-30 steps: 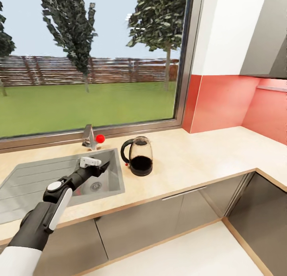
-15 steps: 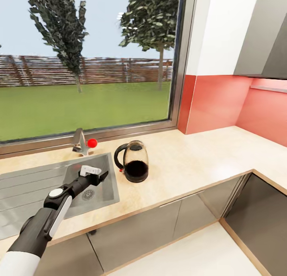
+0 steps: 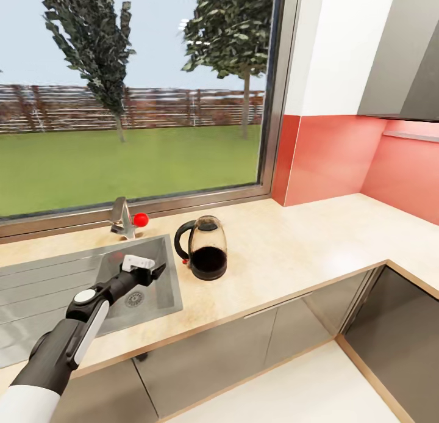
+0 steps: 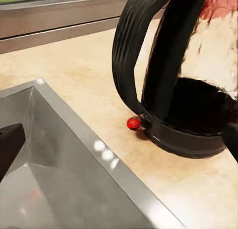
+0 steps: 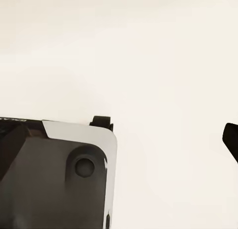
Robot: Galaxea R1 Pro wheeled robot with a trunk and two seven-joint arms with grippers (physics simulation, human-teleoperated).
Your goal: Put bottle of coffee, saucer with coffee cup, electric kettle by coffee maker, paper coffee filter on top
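The electric kettle point(image 3: 206, 252), clear glass with a black base and handle, stands upright on the beige countertop point(image 3: 292, 246) just right of the sink. My left gripper point(image 3: 160, 268) hovers over the sink basin, a short way left of the kettle's handle, open and empty. In the left wrist view the kettle point(image 4: 188, 90) looms close, its handle and red switch point(image 4: 133, 123) facing the open left gripper point(image 4: 119, 140). My right gripper point(image 5: 121, 137) is open with nothing between its fingers, above pale floor. The coffee maker, coffee bottle, filter, saucer and cup are out of view.
A steel sink point(image 3: 42, 289) with a faucet point(image 3: 125, 218) and red knob point(image 3: 141, 218) lies under the big window. Red backsplash point(image 3: 329, 160) rises at the right, where the counter turns a corner. Grey cabinet fronts point(image 3: 256, 343) run below.
A second ago the whole picture shifted as the camera moved. Over the last half second the arm and the kettle have stayed put.
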